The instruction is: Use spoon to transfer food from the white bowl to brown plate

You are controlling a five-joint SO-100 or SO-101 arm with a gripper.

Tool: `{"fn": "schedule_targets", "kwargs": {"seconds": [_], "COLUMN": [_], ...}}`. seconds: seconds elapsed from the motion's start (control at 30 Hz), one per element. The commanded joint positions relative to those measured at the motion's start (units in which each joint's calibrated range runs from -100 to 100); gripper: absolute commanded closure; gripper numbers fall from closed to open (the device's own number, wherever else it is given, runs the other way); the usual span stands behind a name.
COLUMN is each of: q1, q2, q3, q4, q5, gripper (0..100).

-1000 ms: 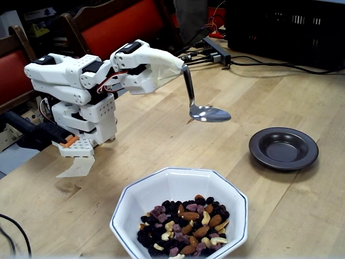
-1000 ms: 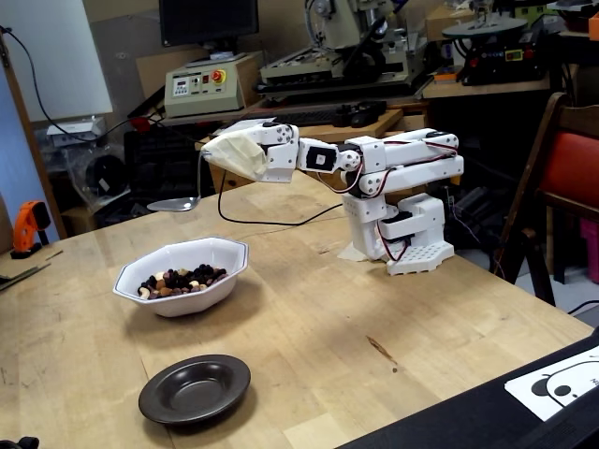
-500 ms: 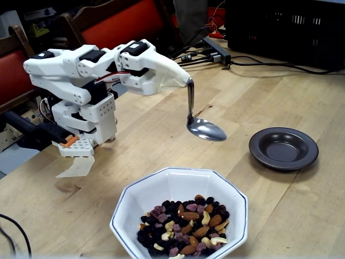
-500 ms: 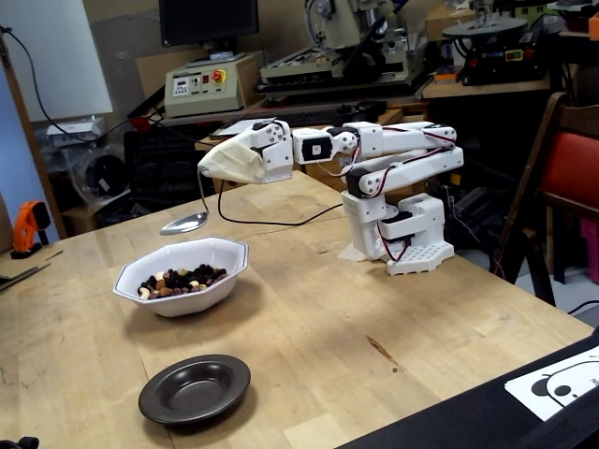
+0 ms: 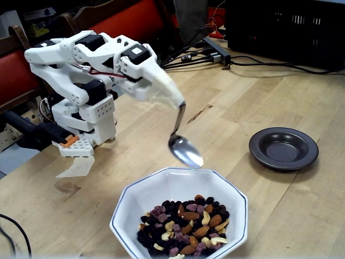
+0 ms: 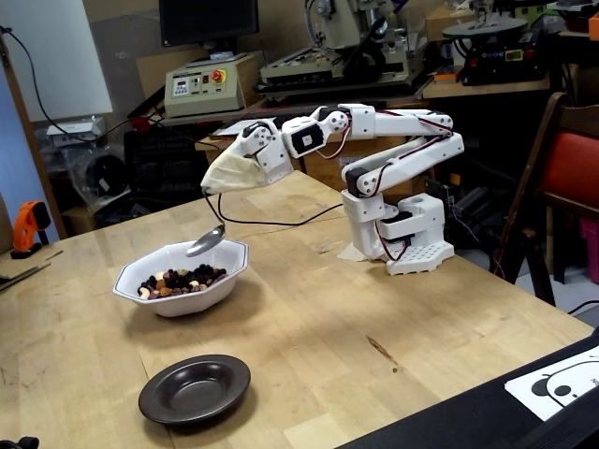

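The white bowl [image 5: 178, 186] [image 6: 168, 292] holds the food [image 5: 186, 229] [image 6: 182, 278], a mix of almonds, cashews and dark and purple pieces. The silver spoon [image 5: 185, 150] [image 6: 205, 240] hangs in the air over the bowl's far rim in one fixed view, its bowl looking empty. Its handle is set in my white gripper [image 5: 172, 97] [image 6: 225, 178], which is shut on it above and behind the bowl. The brown plate [image 5: 283, 148] [image 6: 195, 388] lies empty on the table, apart from the bowl.
The arm's white base [image 5: 86, 121] [image 6: 402, 234] stands on the wooden table [image 5: 259, 81] [image 6: 374, 309]. Cables [image 5: 259, 62] and a black crate [image 5: 291, 27] lie at the table's far side. A red chair [image 6: 571, 178] stands beside the table.
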Motion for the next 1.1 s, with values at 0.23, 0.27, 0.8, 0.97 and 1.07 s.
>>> {"fn": "schedule_targets", "kwargs": {"seconds": [0.23, 0.27, 0.8, 0.97, 1.07], "q1": [9.24, 9.46, 9.98, 10.05, 10.05], "q2": [0.2, 0.2, -0.66, -0.66, -0.66], "q3": [-3.85, -3.85, -3.58, -3.58, -3.58], "q4": [1.9, 1.9, 2.06, 2.29, 2.29], "q5": [0.0, 0.0, 0.0, 0.0, -0.24], "gripper": [98, 98, 98, 98, 98]}}
